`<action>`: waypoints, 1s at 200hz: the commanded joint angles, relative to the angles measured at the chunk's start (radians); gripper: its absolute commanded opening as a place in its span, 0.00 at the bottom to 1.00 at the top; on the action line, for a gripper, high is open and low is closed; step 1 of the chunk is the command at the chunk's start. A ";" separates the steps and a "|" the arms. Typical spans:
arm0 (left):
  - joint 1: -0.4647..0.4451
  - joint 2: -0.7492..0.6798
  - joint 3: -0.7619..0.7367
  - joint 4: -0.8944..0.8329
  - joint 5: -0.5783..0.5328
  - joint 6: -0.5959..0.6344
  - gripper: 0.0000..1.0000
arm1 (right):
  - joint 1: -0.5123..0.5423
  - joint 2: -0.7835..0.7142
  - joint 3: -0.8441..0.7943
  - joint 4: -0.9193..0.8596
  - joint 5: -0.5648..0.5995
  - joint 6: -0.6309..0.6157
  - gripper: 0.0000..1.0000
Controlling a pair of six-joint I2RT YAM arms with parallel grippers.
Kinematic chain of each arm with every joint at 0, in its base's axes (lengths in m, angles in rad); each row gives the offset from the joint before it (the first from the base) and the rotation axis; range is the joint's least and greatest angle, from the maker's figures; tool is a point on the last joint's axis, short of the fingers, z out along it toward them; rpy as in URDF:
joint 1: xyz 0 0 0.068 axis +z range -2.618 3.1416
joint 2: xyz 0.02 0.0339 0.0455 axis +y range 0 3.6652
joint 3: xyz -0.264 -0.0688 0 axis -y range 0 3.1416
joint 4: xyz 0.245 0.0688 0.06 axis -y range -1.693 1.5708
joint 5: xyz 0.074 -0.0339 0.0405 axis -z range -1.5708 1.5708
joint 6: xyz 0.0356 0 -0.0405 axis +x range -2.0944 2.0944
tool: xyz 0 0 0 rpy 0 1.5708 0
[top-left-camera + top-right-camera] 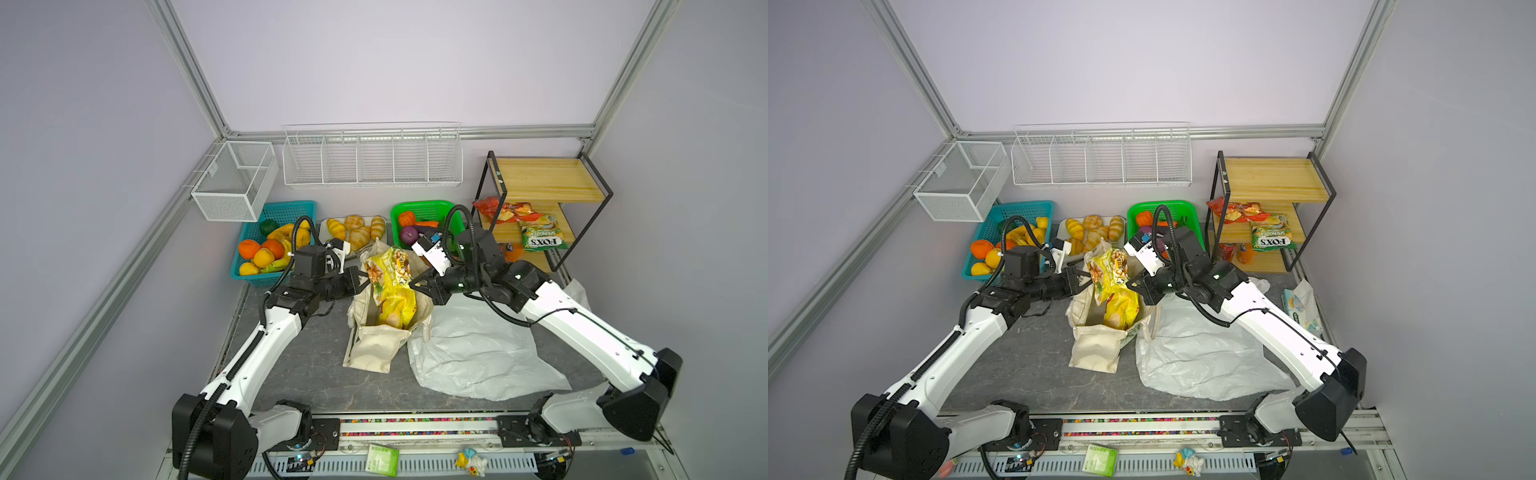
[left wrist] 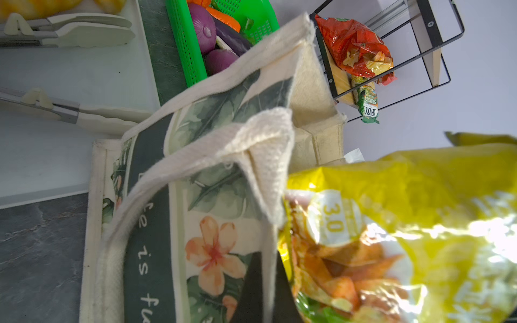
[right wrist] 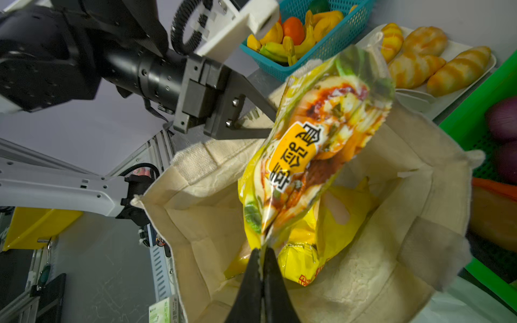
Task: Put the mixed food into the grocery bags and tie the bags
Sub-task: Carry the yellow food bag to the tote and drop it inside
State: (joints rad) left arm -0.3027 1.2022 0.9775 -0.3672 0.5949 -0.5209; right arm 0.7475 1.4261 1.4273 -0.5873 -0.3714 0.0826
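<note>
The cream canvas tote (image 1: 376, 345) (image 1: 1096, 347) is open at mid table. My left gripper (image 1: 362, 277) (image 1: 1086, 279) is shut on its left rim, and cream fabric (image 2: 212, 173) runs between the jaws of the left gripper (image 2: 270, 279). My right gripper (image 1: 415, 286) (image 3: 261, 257) is shut on the edge of a yellow snack packet (image 1: 388, 270) (image 3: 313, 156), which hangs over the tote's mouth. A second yellow packet (image 1: 397, 305) (image 3: 335, 223) lies inside the tote. The white plastic bag (image 1: 478, 349) lies flat to the right. A purple onion (image 1: 409, 235) and a carrot (image 2: 223, 18) are in the green basket (image 1: 440, 208).
A teal fruit basket (image 1: 291, 210) stands at the back left, with a croissant tray (image 1: 326, 226) beside it. A wooden shelf (image 1: 540, 178) at the back right holds a red packet (image 1: 498, 210) and a green FOX'S packet (image 1: 542, 237). A small printed packet (image 1: 1302, 305) lies far right.
</note>
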 commanded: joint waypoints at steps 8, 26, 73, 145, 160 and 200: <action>0.002 -0.018 0.006 0.037 0.009 0.006 0.00 | 0.010 0.004 0.026 -0.058 0.068 -0.048 0.07; 0.003 -0.015 0.007 0.037 0.010 0.006 0.00 | 0.010 -0.017 0.018 -0.090 0.113 -0.053 0.07; 0.002 -0.015 0.011 0.036 0.008 0.008 0.00 | 0.012 -0.068 0.016 -0.167 0.165 -0.057 0.07; 0.002 -0.013 0.010 0.040 0.005 0.003 0.00 | 0.128 0.073 0.070 -0.147 0.186 -0.003 0.19; 0.002 -0.013 0.010 0.042 0.005 0.002 0.00 | 0.133 0.084 0.074 -0.119 0.114 0.006 0.35; 0.002 -0.012 0.009 0.037 0.002 0.006 0.00 | 0.027 -0.042 0.009 -0.083 0.074 0.007 0.57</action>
State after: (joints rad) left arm -0.3012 1.2022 0.9775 -0.3672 0.5957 -0.5209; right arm 0.8585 1.4994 1.4769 -0.7261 -0.2379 0.0799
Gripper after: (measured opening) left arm 0.047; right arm 0.543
